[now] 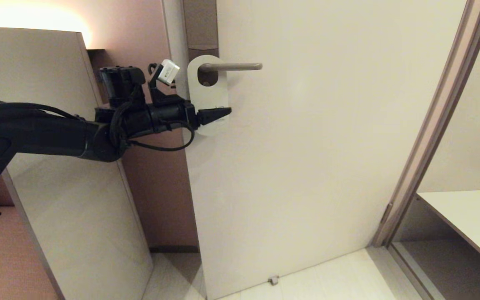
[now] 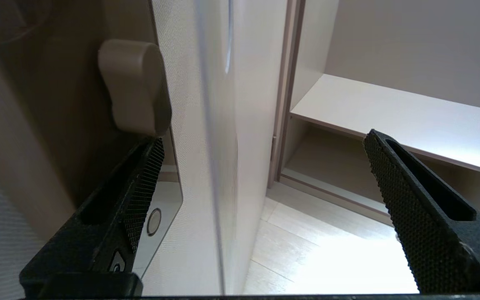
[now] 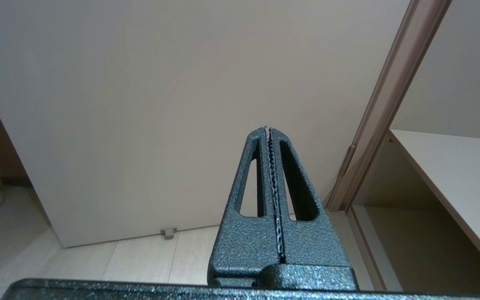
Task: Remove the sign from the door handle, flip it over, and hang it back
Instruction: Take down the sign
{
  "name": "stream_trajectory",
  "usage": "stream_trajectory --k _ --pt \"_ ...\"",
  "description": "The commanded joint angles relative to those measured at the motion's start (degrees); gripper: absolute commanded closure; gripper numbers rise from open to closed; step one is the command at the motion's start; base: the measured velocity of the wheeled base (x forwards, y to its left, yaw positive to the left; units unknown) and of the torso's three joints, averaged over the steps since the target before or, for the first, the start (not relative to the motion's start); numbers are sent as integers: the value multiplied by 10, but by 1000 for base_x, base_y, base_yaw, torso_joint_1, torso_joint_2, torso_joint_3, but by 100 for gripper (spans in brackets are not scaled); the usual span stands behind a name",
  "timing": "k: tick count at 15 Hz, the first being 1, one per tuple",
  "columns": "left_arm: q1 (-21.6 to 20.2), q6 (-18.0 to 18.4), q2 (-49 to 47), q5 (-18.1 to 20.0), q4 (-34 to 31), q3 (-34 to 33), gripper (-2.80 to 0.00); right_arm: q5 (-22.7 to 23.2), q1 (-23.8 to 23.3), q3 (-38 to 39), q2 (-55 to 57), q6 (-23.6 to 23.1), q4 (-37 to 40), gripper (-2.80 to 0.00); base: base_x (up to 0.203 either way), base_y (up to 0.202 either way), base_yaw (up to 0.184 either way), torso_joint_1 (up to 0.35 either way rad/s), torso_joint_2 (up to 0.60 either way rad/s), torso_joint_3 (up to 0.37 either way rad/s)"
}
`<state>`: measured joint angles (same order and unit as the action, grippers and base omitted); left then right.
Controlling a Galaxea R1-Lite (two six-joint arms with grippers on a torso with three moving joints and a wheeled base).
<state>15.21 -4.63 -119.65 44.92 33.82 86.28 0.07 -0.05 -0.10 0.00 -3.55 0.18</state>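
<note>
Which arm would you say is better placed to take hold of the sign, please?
The left. Its open tool is already at the lower part of the white rounded card sign hanging on the brushed-metal lever handle. The right tool is shut, low, facing the door's bottom.

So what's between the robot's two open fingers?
In the left wrist view, the edge-on sign stands between the left hand's open fingers, untouched.

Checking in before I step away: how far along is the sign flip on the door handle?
The sign hangs on the door handle, pale face out. The left gripper sits open at its lower end, gripping nothing. Whether it was flipped already cannot be told. The right gripper is shut, idle.
</note>
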Motion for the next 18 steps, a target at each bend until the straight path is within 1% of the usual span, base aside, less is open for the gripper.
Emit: stream_trajectory --k 1,12,13,14,18 --pt "2 0 -13 2 2 14 -280 0 0 0 0 -1 0 0 0 0 0 0 0 0" --pt "3 1 -12 2 2 14 -280 0 0 0 0 -1 0 0 0 0 0 0 0 0" --pt "3 1 -13 2 2 14 -57 0 0 0 0 -1 0 0 0 0 0 0 0 0" --pt "3 1 -13 1 2 14 0 0 0 0 0 -1 0 0 0 0 0 0 0 0" --pt "2 -1 -12 0 1 15 0 0 0 0 0 -1 0 0 0 0 0 0 0 0"
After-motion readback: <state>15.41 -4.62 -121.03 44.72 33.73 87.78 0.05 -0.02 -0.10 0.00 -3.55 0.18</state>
